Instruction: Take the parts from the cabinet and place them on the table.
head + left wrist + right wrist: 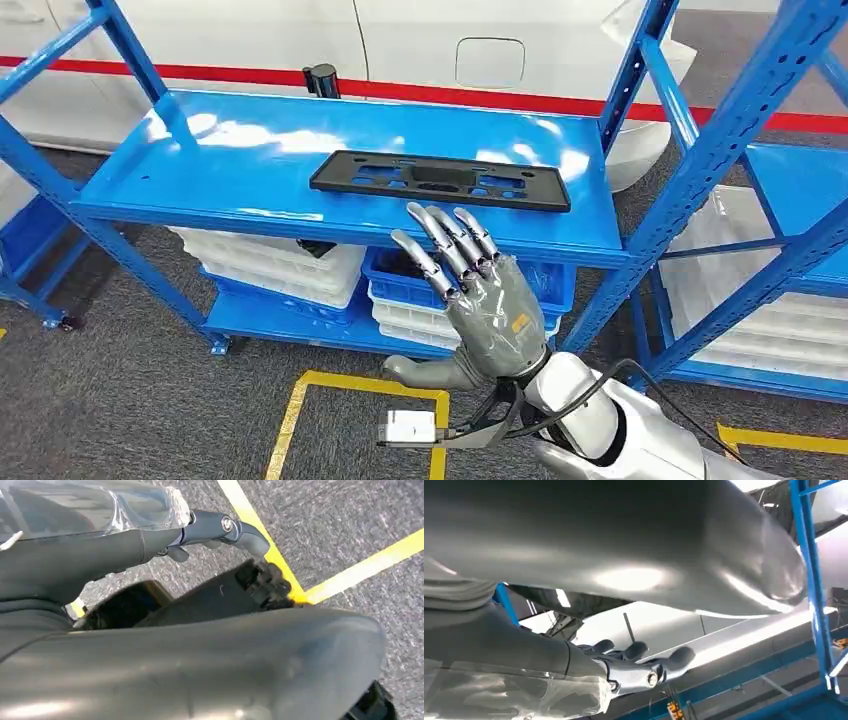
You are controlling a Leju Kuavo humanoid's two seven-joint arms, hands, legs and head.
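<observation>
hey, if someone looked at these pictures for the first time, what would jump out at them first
Probably the right robot hand, raised with fingers spread just in front of the blue shelf. Right past its fingertips, a flat black part lies alone on that shelf. Below it sit stacked white and blue trays.

- Right arm: silver, enters the head view from the lower right, forearm angled up and to the left, dark cables looped at the wrist.
- Right hand: raised, back of the hand toward the camera, fingers extended and spread apart, pointing up and slightly left; thumb stretched out low to the left. Holds nothing.
- Right hand, wrist view: fingertips apart, nothing between them.
- Left hand: seen in its wrist view, dark fingers extended, thick grey thumb alongside; nothing held.
</observation>
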